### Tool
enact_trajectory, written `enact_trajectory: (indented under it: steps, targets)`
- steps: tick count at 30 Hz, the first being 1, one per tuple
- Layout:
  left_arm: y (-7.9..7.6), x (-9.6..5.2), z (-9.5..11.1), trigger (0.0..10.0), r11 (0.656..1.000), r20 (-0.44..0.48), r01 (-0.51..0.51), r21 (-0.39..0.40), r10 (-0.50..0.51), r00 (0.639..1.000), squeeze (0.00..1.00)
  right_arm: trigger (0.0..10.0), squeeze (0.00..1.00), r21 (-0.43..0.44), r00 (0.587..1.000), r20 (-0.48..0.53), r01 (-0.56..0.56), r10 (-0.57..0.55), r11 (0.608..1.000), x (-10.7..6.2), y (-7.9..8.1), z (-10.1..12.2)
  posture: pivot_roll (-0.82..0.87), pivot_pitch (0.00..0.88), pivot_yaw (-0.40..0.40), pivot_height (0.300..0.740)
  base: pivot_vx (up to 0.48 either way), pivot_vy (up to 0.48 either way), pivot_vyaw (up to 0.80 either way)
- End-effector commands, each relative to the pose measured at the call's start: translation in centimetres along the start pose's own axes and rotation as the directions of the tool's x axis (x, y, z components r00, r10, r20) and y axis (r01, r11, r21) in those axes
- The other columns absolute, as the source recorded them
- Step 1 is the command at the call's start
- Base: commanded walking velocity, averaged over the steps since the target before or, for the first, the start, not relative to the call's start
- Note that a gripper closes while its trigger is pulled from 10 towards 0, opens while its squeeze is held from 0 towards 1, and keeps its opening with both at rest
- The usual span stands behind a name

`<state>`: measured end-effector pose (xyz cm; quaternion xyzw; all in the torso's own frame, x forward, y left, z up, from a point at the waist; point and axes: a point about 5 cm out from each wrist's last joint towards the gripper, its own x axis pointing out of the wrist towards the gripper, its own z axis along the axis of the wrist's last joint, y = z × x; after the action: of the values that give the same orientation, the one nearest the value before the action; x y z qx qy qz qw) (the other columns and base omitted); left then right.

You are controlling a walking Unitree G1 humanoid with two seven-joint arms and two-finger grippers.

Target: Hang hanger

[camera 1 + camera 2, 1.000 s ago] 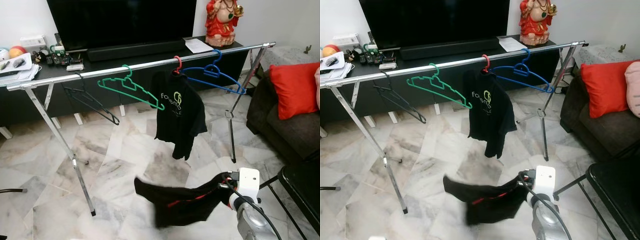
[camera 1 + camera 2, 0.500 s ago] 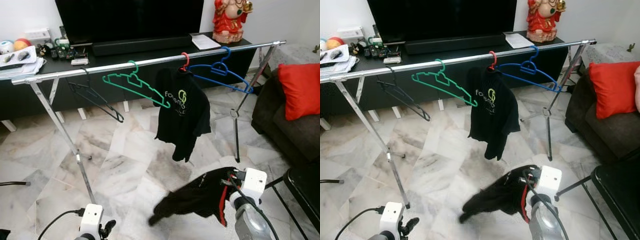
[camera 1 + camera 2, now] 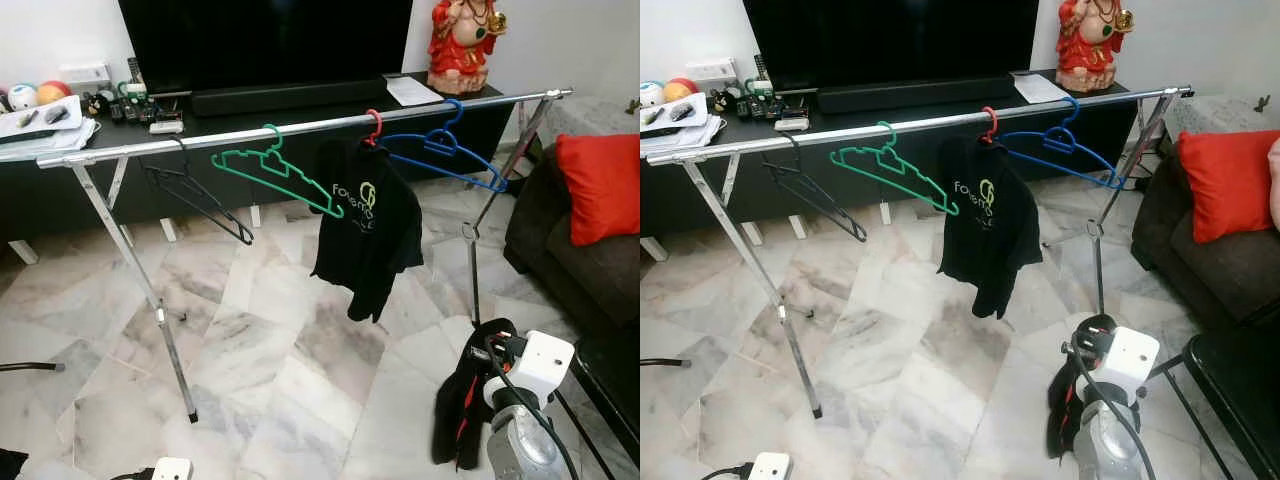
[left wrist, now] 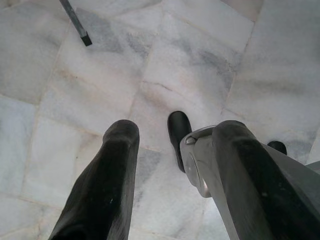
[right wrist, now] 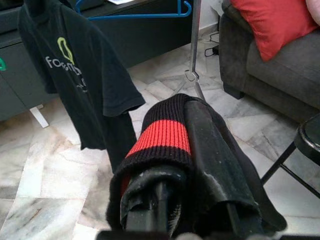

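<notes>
A silver clothes rail (image 3: 300,128) runs across the room on folding legs. On it hang an empty black hanger (image 3: 196,196), an empty green hanger (image 3: 282,176), a red hanger (image 3: 374,121) carrying a black T-shirt (image 3: 366,228), and an empty blue hanger (image 3: 441,157). Low at the right, my right gripper (image 5: 186,167) is shut on a black garment with red trim (image 3: 468,404), which droops from it towards the floor. The cloth covers its left finger in the right wrist view. My left gripper (image 4: 175,134) hangs open over the marble floor.
Behind the rail a black TV console (image 3: 250,100) holds a red statue (image 3: 462,45) and small clutter. A dark sofa with a red cushion (image 3: 603,185) stands at the right. A black stool (image 3: 1240,375) is close beside my right arm. The rack's leg (image 3: 150,300) reaches the floor at the left.
The black garment was spread out leftwards from my right gripper; it has swung in and now hangs straight down. My left wrist has sunk towards the frame's bottom edge. The camera shifted slightly.
</notes>
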<state>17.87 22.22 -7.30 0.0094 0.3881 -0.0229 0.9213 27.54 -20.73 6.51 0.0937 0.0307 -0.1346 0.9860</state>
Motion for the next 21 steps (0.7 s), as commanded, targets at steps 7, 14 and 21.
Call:
enact_trajectory:
  steps: [7,14,21]
  targets:
    - [0.0,-0.4,-1.1,10.0,1.000,-0.037,0.006,0.018,-0.005,0.999,0.00,10.0,0.00,-0.023,0.998,0.039,-0.046,0.047,0.999,0.0,0.9,0.6,-0.02,0.072,0.004,0.740,0.000,-0.291,0.00]
    - [-0.5,-0.1,-0.8,10.0,1.000,-0.031,0.014,0.016,-0.013,0.999,0.00,10.0,0.00,-0.036,0.997,0.059,-0.043,0.045,0.998,0.3,0.5,1.3,-0.01,0.082,0.001,0.740,0.000,-0.323,0.00]
    - [-0.6,-0.1,-0.8,10.0,1.000,-0.040,0.004,0.008,-0.004,0.999,0.00,10.0,0.00,-0.041,0.991,0.128,-0.045,0.050,0.998,0.7,0.7,2.9,-0.01,0.101,-0.002,0.740,0.000,-0.358,0.00]
